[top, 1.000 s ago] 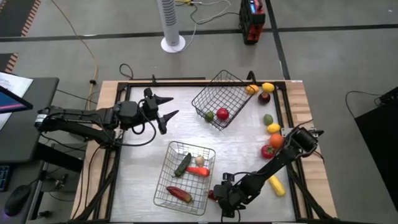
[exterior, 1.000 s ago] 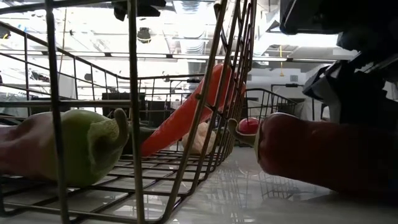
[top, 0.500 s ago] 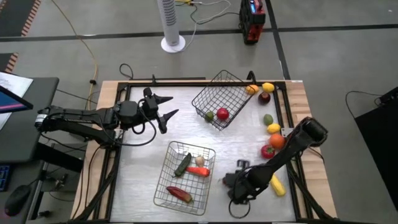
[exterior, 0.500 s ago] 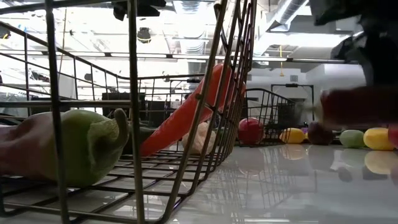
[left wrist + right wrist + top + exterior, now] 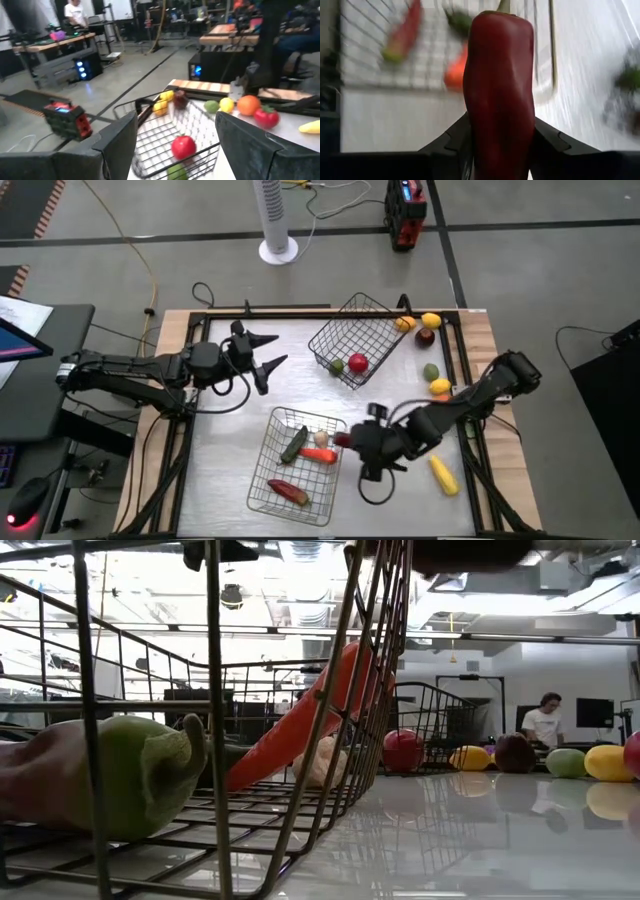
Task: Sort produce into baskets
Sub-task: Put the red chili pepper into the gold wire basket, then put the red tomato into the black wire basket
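Observation:
My right gripper [image 5: 352, 444] is shut on a long dark-red pepper [image 5: 499, 65], above the table just right of the near wire basket [image 5: 270, 480]. That basket holds a dark-green cucumber [image 5: 294, 444], an orange carrot [image 5: 320, 455] and a red chili [image 5: 288, 492]. The far basket [image 5: 372, 315] sits tilted and holds a red round fruit [image 5: 358, 363] and a green one [image 5: 337, 366]. My left gripper [image 5: 278, 350] is open and empty at the table's left, pointing at the far basket. My right gripper pinches the pepper between its two fingers [image 5: 457, 137], one on each long side [image 5: 480, 135], toward its blunt end. The pepper lies along the fingers and sticks out past them, stem end [image 5: 504, 6] away from the wrist. It is lifted clear of the table.
Loose produce lies along the right edge: a yellow lemon [image 5: 431, 320], an orange piece [image 5: 404, 324], a maroon fruit [image 5: 425, 336], a green lime [image 5: 431, 371], a small yellow fruit [image 5: 440, 387] and a long yellow piece [image 5: 443, 475]. An orange [image 5: 248, 105] and a tomato [image 5: 266, 117] lie there too.
My right gripper has risen from the table near its near edge with the red pepper, then gone toward the far edge, along the near basket's right side. The pepper is lifted clear and shows only at the top edge of the low view.

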Controlling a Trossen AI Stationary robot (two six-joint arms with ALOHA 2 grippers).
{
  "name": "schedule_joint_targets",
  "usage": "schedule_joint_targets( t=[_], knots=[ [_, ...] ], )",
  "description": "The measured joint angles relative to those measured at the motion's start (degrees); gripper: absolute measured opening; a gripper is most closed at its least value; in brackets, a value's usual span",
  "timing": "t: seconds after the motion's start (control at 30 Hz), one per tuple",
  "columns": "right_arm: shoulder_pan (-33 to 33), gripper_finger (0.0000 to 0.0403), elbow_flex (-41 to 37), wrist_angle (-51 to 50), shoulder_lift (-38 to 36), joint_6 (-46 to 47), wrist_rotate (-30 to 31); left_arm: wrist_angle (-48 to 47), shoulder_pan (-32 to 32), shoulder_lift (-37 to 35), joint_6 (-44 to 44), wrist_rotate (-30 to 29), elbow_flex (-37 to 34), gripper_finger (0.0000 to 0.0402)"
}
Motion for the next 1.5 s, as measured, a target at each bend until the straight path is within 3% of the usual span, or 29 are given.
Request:
schedule_joint_targets(
  t=[0.23, 0.4, 0.8, 1.03, 1.17, 1.5],
  knots=[
    [-5.6, 0.0192, 0.3, 22.2, 2.4, -14.1, -6.8, 0.7, -1.9, 0.0, -0.3, 2.9, 0.0, 0.0256],
    [-8.5, 0.0197, 1.0, 27.3, 5.6, -18.4, -13.7, 1.9, -3.7, 0.0, 1.1, 2.8, 0.0, 0.0256],
    [-10.8, 0.0256, 6.0, 12.9, 8.3, -16.6, -18.1, 1.8, -4.4, 0.0, 1.8, 2.5, 0.0, 0.0256],
    [-7.5, 0.026, 9.2, -4.0, 4.0, -11.8, -7.8, 1.7, -4.4, 0.0, 1.5, 2.4, 0.0, 0.0256],
    [-5.2, 0.026, 5.4, -10.4, 0.1, -6.0, -2.1, 1.0, -4.4, 0.0, 0.4, 2.6, 0.0, 0.0256],
    [-3.2, 0.026, -17.7, -10.3, -15.2, 11.7, -0.6, -0.6, -4.4, 0.0, -2.1, 2.7, 0.0, 0.0256]
  ],
)
